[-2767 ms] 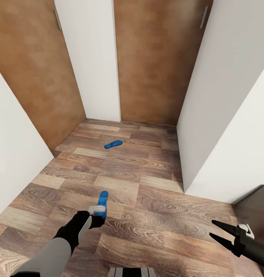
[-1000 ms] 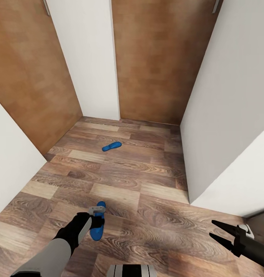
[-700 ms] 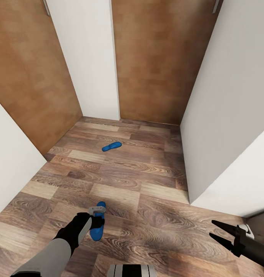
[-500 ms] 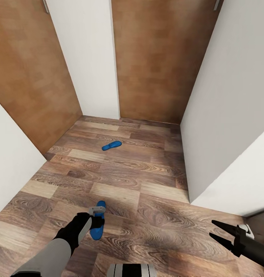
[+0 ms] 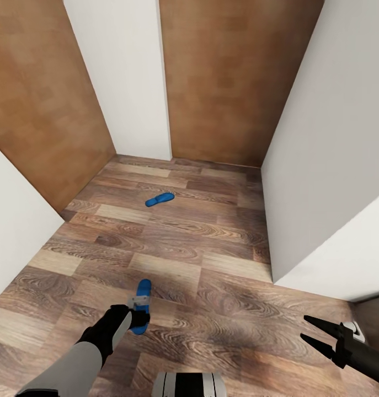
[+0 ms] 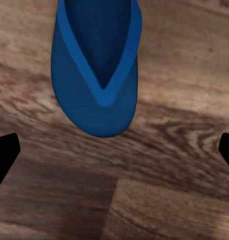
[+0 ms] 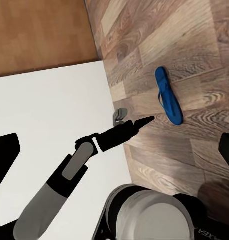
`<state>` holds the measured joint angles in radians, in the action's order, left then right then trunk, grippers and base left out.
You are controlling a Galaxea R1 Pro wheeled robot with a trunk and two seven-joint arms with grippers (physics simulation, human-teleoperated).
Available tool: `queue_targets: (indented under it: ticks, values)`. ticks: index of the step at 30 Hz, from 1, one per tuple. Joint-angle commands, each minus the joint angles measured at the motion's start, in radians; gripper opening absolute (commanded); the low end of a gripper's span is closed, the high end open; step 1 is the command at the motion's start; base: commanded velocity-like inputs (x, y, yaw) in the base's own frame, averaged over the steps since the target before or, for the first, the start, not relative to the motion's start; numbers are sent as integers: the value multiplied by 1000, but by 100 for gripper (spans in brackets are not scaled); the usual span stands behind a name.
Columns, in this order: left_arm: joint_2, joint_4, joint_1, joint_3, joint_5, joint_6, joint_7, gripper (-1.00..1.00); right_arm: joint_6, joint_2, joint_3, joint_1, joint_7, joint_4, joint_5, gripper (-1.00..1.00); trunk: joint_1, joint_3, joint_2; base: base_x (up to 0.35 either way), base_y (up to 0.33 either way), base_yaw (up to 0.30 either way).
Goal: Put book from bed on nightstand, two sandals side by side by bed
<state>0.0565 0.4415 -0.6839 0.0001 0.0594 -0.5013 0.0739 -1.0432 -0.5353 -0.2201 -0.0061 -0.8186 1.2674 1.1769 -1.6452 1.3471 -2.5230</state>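
Low at left, left pincer hangs over near sandal on the wood floor, fingers spread wide, holding nothing; whether it touches the sandal, cannot tell. Far sandal lies well apart near the brown doors. Right pincer spread, empty, above floor.

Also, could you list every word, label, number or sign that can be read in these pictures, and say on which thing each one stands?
None can be read.
The near sandal: plain blue, no lettering.
The far sandal: too small to tell.
The wooden doors, white walls and plank floor: no signs.
The left pincer and right pincer: no markings visible.
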Motion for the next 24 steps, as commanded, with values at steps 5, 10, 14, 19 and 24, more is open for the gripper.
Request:
queue_targets:
  ticks: [5,10,14,19,24]
  values:
    - [0,2,0,0,7,-5,6,100,-4,0,-1,0,-5,0,-3,100,-2,20,-1,0,0,0]
    - [0,2,0,0,7,-5,6,100,-4,0,-1,0,-5,-1,-3,100,-3,28,-2,0,0,0]
    - [0,2,0,0,7,-6,6,100,-4,0,-1,0,-5,0,-4,100,-3,28,-2,0,0,0]
    - [0,2,0,0,7,-6,6,100,-4,0,-1,0,-5,2,-4,100,-3,28,-2,0,0,0]
    - [0,2,0,0,8,-6,6,100,-4,0,-1,0,-5,3,-4,100,-3,28,-2,0,0,0]
